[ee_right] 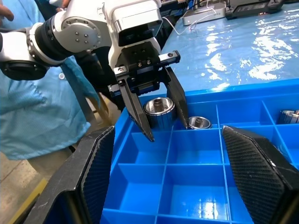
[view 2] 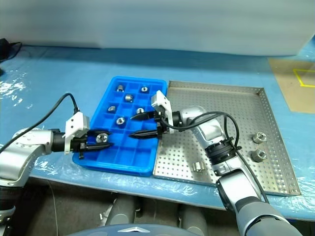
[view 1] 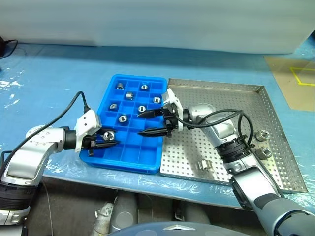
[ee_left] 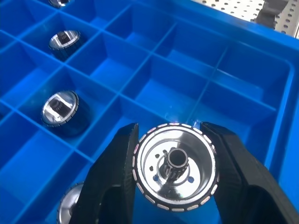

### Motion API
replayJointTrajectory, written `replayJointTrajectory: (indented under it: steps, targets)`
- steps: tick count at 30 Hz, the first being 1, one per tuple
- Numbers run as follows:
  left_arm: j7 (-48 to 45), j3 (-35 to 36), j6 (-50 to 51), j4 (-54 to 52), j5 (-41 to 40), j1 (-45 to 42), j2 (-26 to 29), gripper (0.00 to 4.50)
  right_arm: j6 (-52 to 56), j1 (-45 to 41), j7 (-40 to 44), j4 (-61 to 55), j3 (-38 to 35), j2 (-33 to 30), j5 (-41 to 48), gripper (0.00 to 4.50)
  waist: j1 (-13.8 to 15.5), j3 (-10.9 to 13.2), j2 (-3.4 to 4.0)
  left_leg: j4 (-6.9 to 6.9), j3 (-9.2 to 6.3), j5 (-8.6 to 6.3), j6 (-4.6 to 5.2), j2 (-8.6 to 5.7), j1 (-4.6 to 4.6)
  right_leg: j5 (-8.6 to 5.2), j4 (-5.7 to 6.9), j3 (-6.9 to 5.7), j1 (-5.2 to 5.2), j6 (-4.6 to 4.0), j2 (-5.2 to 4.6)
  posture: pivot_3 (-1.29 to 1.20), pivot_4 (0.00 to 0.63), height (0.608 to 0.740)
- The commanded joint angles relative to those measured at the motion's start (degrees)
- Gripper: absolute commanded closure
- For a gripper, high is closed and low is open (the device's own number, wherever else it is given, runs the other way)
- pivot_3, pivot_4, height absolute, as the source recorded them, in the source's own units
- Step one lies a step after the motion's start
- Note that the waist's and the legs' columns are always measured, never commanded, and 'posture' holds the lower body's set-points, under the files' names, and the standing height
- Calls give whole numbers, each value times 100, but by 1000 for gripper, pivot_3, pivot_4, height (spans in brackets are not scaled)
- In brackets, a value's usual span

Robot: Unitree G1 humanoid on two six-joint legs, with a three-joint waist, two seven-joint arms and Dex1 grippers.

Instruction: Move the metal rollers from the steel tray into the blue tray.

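Note:
The blue tray (view 1: 147, 160) lies left of the steel tray (view 1: 231, 98) and holds several metal rollers, among them one (view 1: 123, 118) near its middle. My left gripper (view 1: 106, 139) hovers over the tray's near left corner, shut on a roller (ee_left: 175, 165) gripped by its rim between both fingers (ee_left: 112, 182). Over the tray's right side my right gripper (view 1: 142, 124) points left, open and holding nothing, with its fingers (ee_right: 252, 163) wide apart. Three rollers lie on the steel tray: one (view 1: 203, 165) near the front and two (view 1: 264, 143) at the right.
A brown board with yellow tape (view 1: 295, 83) lies at the back right of the blue-covered table (view 1: 59, 83). Black cables (view 1: 64, 115) trail from both wrists. In the right wrist view a person in a light blue coat (ee_right: 42, 112) stands beyond the left arm.

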Motion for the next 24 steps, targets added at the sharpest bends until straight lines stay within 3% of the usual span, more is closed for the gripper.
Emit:
replayJointTrajectory:
  steps: [1,13,14,16,19,24]
  targets:
    - [60,169,-16,-214,-170,82,90,2776,-107,-135,82,-21,-20,94,-6,747,24,0,0,-3,0,2,-2,0,0,-1,1,0,-2,-2,0,300,150,740]
    - [151,-255,-183,-98,31,151,166,2776,-302,-3,-20,-7,-28,163,-294,747,83,-1,-2,-3,0,8,-13,2,-1,-9,29,2,-20,-14,2,284,150,740]
    - [136,-307,-218,-63,56,135,171,2200,-299,15,-26,-18,-35,158,-303,747,80,-1,-2,-3,0,9,-15,2,0,-9,31,3,-21,-14,2,281,150,740]
    - [117,-366,-172,-27,-18,62,123,1774,-292,58,-55,-52,-64,124,-313,747,79,-1,-2,-3,0,10,-16,2,0,-9,33,4,-22,-14,2,270,150,740]
    - [170,-465,-211,-2,27,-3,88,769,-272,95,-110,-100,-98,95,-309,747,77,-1,-2,-3,0,11,-17,2,-1,-9,34,4,-24,-14,3,260,150,740]
    - [217,-499,-197,164,-1,-315,34,769,-264,150,-181,-151,-116,60,-307,747,74,-1,-3,-3,1,12,-18,2,-1,-9,36,5,-25,-14,4,246,150,740]
